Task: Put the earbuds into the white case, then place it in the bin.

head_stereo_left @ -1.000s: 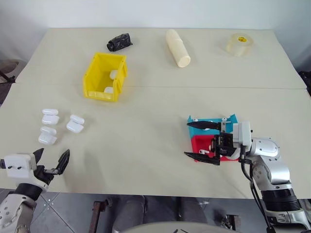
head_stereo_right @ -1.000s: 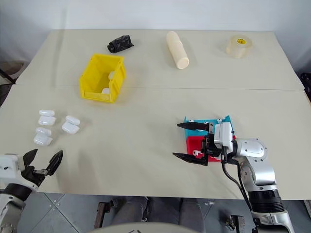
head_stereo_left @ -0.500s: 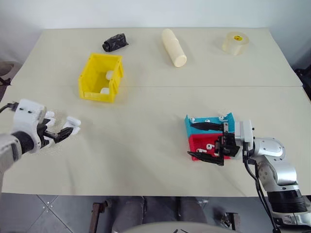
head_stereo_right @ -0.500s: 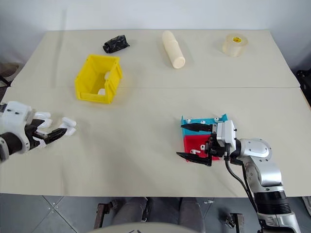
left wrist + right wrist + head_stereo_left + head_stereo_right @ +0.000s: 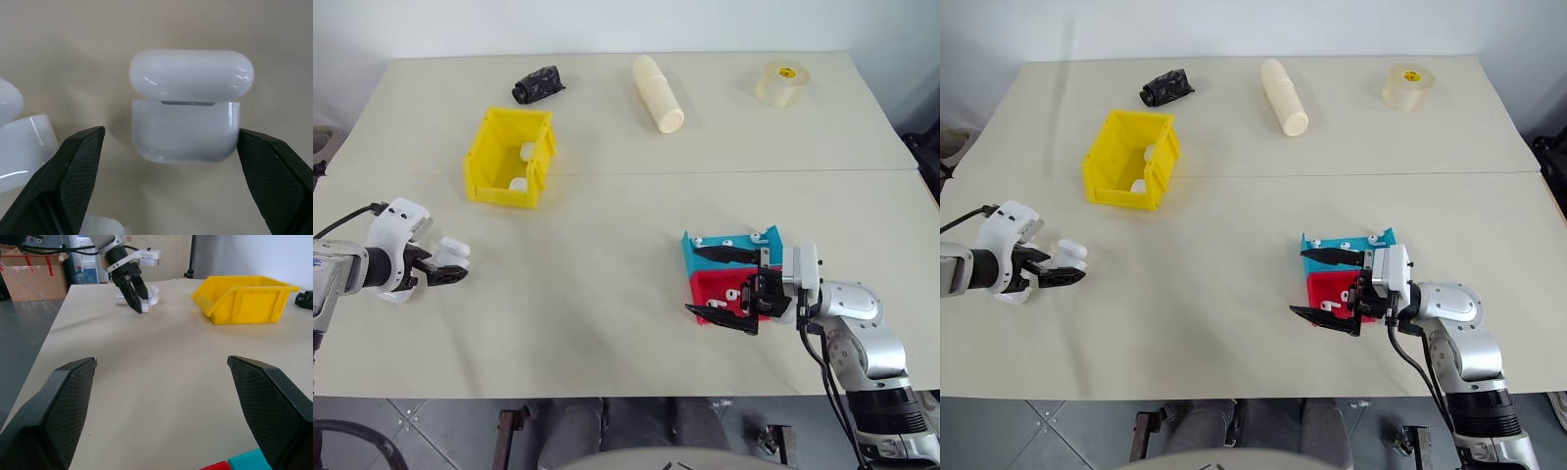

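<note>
A white case (image 5: 188, 105) lies on the table with its lid flipped up. My left gripper (image 5: 453, 271) is open, and its fingers (image 5: 63, 171) stand on either side of this case without pressing it. Two more cases (image 5: 22, 139) lie close beside it. The yellow bin (image 5: 499, 193) stands further back on the left with white cases in it. Small white earbuds (image 5: 756, 237) lie in the blue and red trays at the right. My right gripper (image 5: 695, 281) hangs open over those trays, holding nothing.
The blue tray (image 5: 703, 264) and the red tray (image 5: 715, 292) sit one behind the other near the front right. At the back lie a black crumpled object (image 5: 536, 84), a cream cylinder (image 5: 658, 93) and a tape roll (image 5: 775, 82).
My left arm has swung forward from the table's front edge to the group of white cases, tilting its gripper down over one. The right gripper has stayed put.
</note>
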